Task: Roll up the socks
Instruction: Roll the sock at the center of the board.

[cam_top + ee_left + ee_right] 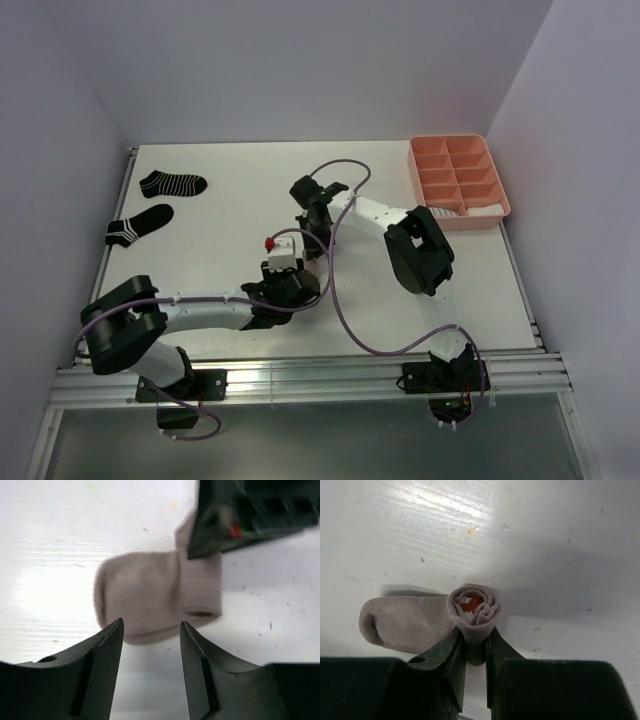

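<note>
Right now your right gripper (475,641) is pinching the rolled end of the taupe sock (405,622) between narrow jaws, low in the middle of the right wrist view. Only that view is showing the roll end-on, with red and white peeking from its core and the flat toe end trailing left. The left wrist view is giving you the sock side-on, lying mid-frame on the white table (50,555). Your left gripper (150,630) is standing open at the bottom, with the sock still beyond its fingertips, unsqueezed. Only the top view is showing one black striped sock (172,184), another black striped sock (140,225) at upper left, and a pink tray (414,165) at upper right.
</note>
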`<move>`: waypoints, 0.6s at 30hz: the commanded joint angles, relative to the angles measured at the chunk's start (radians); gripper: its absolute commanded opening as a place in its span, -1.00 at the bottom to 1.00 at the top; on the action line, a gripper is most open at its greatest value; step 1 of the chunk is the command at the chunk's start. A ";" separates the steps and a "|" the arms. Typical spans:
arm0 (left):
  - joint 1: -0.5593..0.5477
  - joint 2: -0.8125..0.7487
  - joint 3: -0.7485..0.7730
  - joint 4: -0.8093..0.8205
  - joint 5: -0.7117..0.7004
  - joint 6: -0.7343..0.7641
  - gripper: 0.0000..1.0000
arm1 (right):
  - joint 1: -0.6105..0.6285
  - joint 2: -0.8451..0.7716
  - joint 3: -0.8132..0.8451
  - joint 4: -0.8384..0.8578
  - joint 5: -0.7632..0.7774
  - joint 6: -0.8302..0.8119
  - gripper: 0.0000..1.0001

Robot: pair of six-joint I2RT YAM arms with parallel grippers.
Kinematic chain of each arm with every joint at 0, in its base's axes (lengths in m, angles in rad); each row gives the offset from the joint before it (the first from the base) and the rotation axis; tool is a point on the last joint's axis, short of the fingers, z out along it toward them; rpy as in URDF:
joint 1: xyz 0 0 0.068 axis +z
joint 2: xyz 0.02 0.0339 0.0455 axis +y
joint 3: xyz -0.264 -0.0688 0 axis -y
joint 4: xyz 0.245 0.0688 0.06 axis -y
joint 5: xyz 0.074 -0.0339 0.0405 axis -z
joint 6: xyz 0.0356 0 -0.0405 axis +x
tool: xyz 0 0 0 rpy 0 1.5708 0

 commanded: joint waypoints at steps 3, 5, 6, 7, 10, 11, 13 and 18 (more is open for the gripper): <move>0.095 -0.073 -0.066 0.135 0.091 -0.055 -0.05 | 0.003 -0.015 -0.123 0.091 -0.056 -0.024 -1.00; 0.132 -0.053 -0.058 0.124 0.111 -0.069 -0.17 | -0.003 -0.026 -0.157 0.109 -0.071 -0.029 -1.00; 0.150 -0.047 -0.054 0.122 0.119 -0.071 -0.23 | -0.004 -0.035 -0.179 0.126 -0.083 -0.033 -1.00; 0.161 -0.030 -0.052 0.121 0.143 -0.080 -0.26 | -0.007 -0.041 -0.191 0.135 -0.087 -0.035 -1.00; 0.196 0.016 -0.046 0.136 0.191 -0.084 -0.37 | -0.020 -0.070 -0.240 0.184 -0.122 -0.041 -1.00; 0.205 0.033 -0.038 0.115 0.201 -0.092 -0.44 | -0.026 -0.084 -0.249 0.201 -0.128 -0.041 -1.00; 0.209 0.074 -0.018 0.100 0.223 -0.101 -0.49 | -0.032 -0.106 -0.272 0.221 -0.157 -0.052 -1.00; 0.227 0.131 -0.021 0.058 0.258 -0.129 -0.55 | -0.053 -0.152 -0.317 0.272 -0.225 -0.095 -1.00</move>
